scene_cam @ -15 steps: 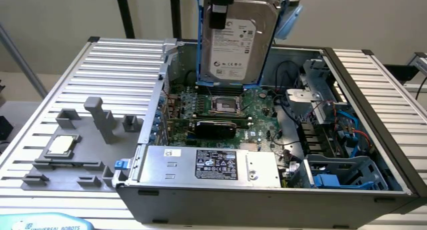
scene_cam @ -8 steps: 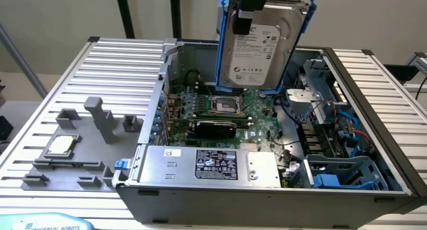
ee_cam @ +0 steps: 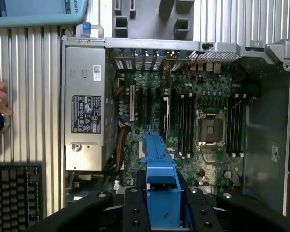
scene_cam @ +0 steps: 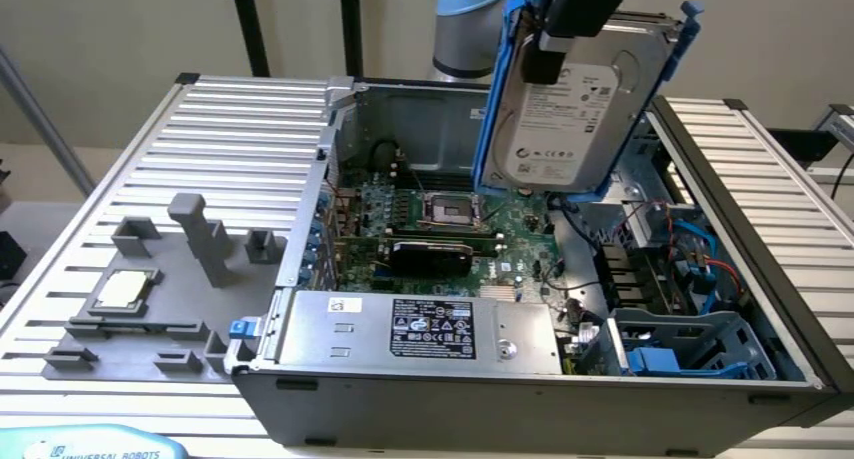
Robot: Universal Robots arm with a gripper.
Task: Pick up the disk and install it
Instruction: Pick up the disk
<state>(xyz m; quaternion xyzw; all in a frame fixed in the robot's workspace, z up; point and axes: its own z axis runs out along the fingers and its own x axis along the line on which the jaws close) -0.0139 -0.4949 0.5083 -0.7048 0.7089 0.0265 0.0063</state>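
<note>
Disk held aloft, on edge, over the open computer case.
The gripper point(scene_cam: 550, 61) is clamped on the upper end of the disk point(scene_cam: 581, 114), which hangs label outward above the motherboard point(scene_cam: 427, 214), clear of the case walls point(scene_cam: 534, 409). I judge the disk stiff, dense and heavy for its size, smooth enough to slip, and sensitive to knocks. Its blue carrier bracket point(ee_cam: 160, 193) looks thin and springy, so a hold belongs across the firm metal body, not the rails alone.
</note>
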